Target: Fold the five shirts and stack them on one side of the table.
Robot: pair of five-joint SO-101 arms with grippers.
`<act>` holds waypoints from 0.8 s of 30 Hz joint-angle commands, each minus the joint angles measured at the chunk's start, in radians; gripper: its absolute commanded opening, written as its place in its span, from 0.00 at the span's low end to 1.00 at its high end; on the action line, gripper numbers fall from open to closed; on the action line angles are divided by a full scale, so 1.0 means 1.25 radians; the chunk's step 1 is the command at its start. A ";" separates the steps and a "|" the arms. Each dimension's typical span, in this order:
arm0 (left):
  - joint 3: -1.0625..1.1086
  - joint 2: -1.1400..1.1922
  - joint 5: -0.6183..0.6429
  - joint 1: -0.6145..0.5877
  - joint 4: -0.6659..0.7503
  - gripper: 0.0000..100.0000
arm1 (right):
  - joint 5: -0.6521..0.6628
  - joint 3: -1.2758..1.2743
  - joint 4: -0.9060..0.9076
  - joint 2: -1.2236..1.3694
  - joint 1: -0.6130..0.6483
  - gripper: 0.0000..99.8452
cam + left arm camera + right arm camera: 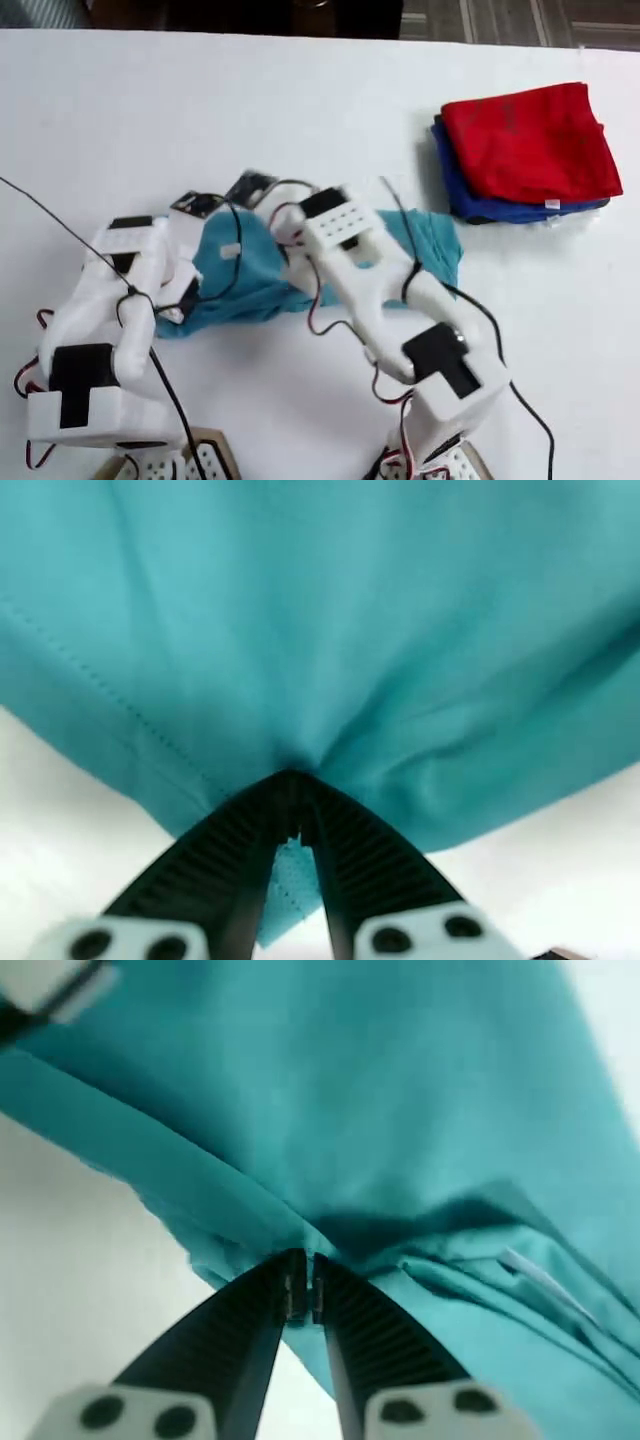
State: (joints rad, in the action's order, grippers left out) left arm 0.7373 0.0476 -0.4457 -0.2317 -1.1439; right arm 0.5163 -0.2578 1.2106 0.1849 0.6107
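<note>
Teal shirt (255,280), clenched twice.
Left gripper (295,780) and right gripper (300,1265) both bite cloth; its long axis runs between them.

Plain teal shirt (250,285), no print. At 2 o'clock, red shirt (530,140) over blue shirt (470,203). White worktop (150,120). Left pincer (290,815) and right pincer (300,1290) are black, ribbed.

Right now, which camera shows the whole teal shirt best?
The high view: the teal shirt is bunched and held in both grippers, partly hidden under the arms. Each wrist view gives a close patch pinched in that arm's fingers.
</note>
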 commanded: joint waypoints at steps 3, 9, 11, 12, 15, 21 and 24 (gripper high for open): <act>0.006 0.034 0.004 -0.023 0.000 0.03 | -0.006 0.001 0.018 0.001 0.053 0.02; 0.006 0.034 0.005 -0.023 0.001 0.03 | 0.001 -0.038 0.052 0.001 0.052 0.02; 0.004 0.034 0.005 -0.023 0.001 0.03 | 0.001 -0.059 0.052 0.001 0.058 0.02; 0.004 0.034 0.005 -0.023 0.001 0.03 | 0.001 -0.060 0.052 -0.001 0.060 0.02; 0.004 0.034 0.005 -0.023 0.001 0.03 | -0.002 -0.033 0.047 -0.025 0.051 0.02; 0.004 0.034 0.005 -0.023 0.001 0.03 | -0.071 0.036 0.002 -0.055 0.042 0.02; 0.004 0.034 0.005 -0.023 0.001 0.03 | -0.087 0.033 -0.024 -0.053 0.058 0.02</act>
State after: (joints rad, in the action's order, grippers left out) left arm 0.7373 0.0476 -0.4457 -0.2317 -1.1439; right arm 0.4273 -0.2532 1.2045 0.1788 0.6736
